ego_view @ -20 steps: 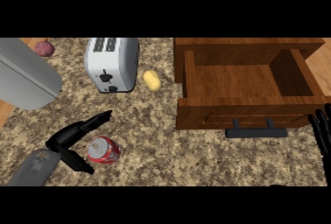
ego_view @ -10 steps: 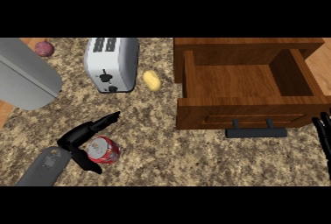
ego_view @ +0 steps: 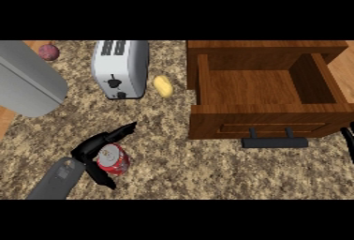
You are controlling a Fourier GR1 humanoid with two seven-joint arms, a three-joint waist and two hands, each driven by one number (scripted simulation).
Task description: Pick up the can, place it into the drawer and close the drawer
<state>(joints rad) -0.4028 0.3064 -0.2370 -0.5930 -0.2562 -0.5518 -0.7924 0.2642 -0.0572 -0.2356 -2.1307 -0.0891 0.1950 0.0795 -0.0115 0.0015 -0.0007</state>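
Note:
A red can with a silver top lies on the speckled counter at the lower left. My left hand sits right against it, open, with its fingers stretched up-right past the can's top and the thumb reaching under the can's lower side. The can lies in the gap between them. The wooden drawer stands pulled open at the upper right, its inside bare, with a dark handle on its front. Only a thin black sliver of my right hand shows at the right edge.
A white toaster stands at the upper middle-left with a small yellow potato-like thing to its right. A large grey rounded object fills the upper left, and a reddish round thing lies behind it.
My left forearm and hand have slid right, so the fingers and thumb now straddle the can. The can has shifted slightly right; the drawer has not moved.

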